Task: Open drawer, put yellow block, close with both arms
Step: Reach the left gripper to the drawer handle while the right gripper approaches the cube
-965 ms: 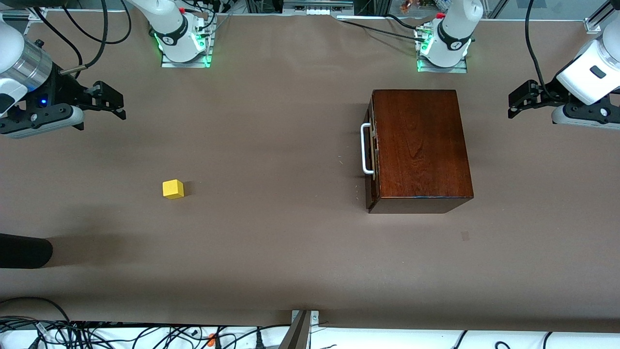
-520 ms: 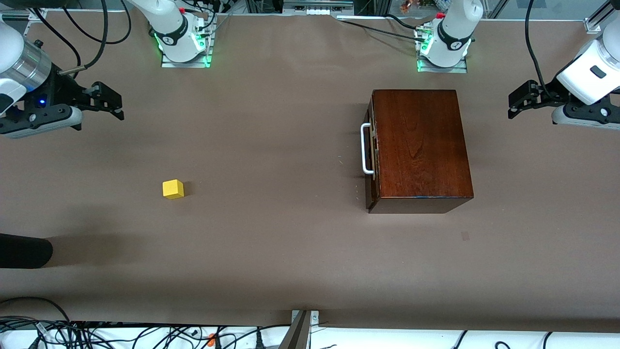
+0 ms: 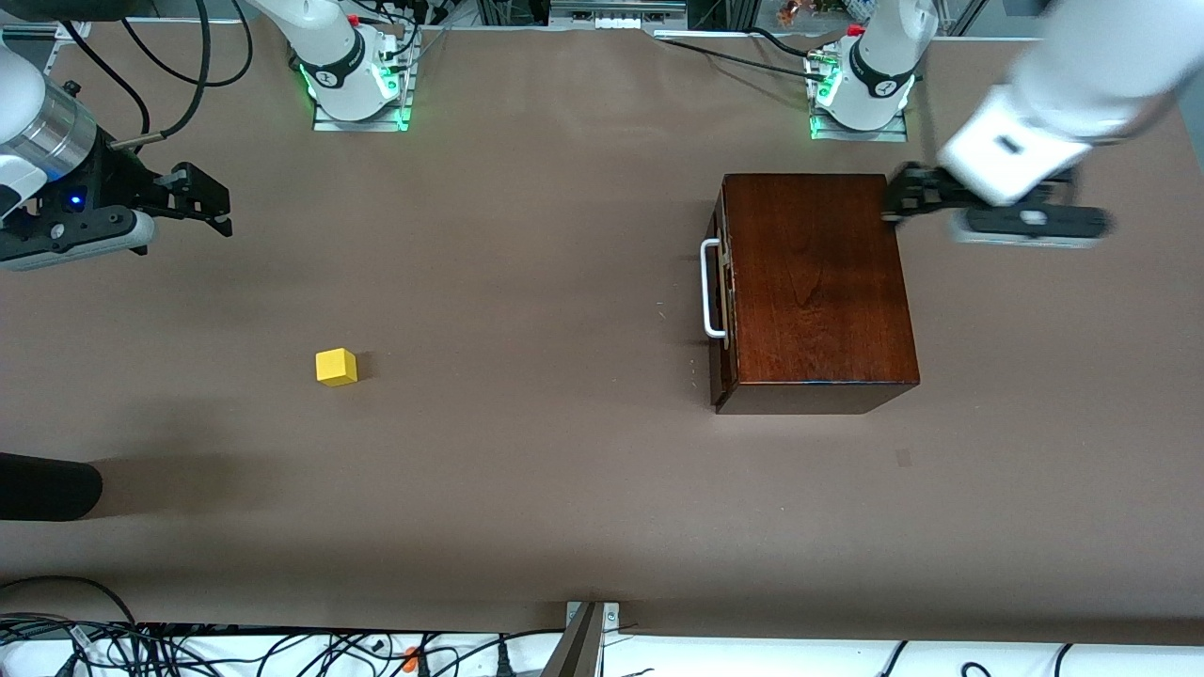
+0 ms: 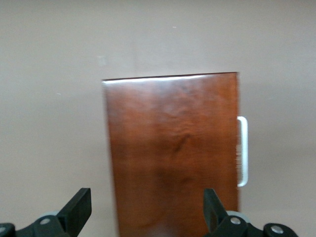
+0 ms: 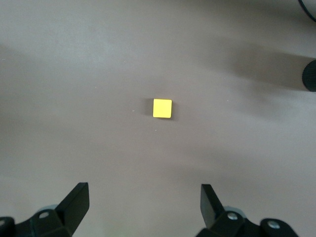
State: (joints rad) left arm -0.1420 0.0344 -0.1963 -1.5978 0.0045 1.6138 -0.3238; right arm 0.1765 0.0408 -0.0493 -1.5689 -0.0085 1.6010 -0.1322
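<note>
1. Drawer — shut flush in the wooden box, white loop handle facing the right arm's end of the desk.
2. Yellow block — on the desk, well apart from the box, toward the right arm's end.
3. Left end effector — fingers spread, empty, over the box's edge nearest the arm bases.
4. Right end effector — fingers spread, empty, well apart from the box — above bare desk, arm waiting.

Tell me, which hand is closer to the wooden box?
Left. The left hand hangs over the wooden box, at a top corner; the right hand is up at the right arm's end.
</note>
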